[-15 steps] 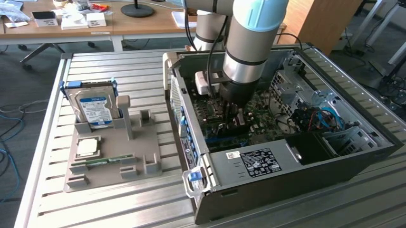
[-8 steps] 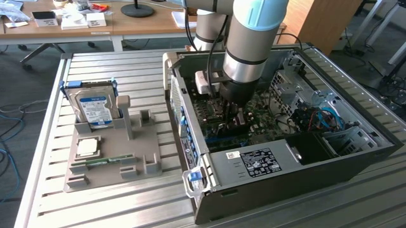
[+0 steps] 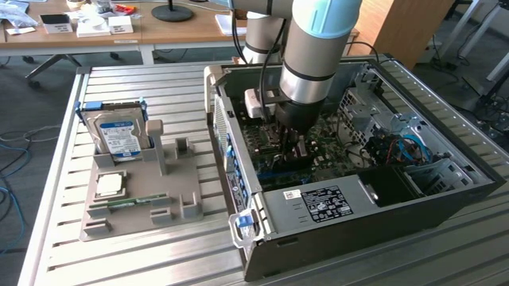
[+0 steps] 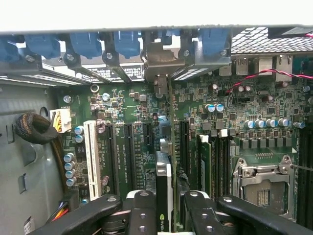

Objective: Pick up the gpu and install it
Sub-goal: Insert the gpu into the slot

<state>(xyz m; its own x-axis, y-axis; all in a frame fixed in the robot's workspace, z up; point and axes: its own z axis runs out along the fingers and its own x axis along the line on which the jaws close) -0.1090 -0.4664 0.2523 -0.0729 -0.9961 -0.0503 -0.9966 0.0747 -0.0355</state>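
The gpu (image 4: 164, 182) stands edge-on over the green motherboard (image 4: 122, 112), among its dark expansion slots. Its silvery end bracket (image 4: 157, 63) sits at the case's rear slot openings. My gripper (image 4: 166, 203) straddles the card from above, with one black finger (image 4: 143, 210) tight against one face and the other close on the opposite face. In the exterior view my gripper (image 3: 290, 149) reaches straight down into the open computer case (image 3: 445, 196), near the middle of the board.
A grey parts stand (image 3: 143, 196) at the exterior view's left holds a blue-labelled hard drive (image 3: 119, 137), a processor (image 3: 109, 185) and a green memory stick (image 3: 127, 202). Inside the case are a power supply (image 3: 318, 202), cables (image 3: 406, 149) and a processor socket (image 4: 261, 186).
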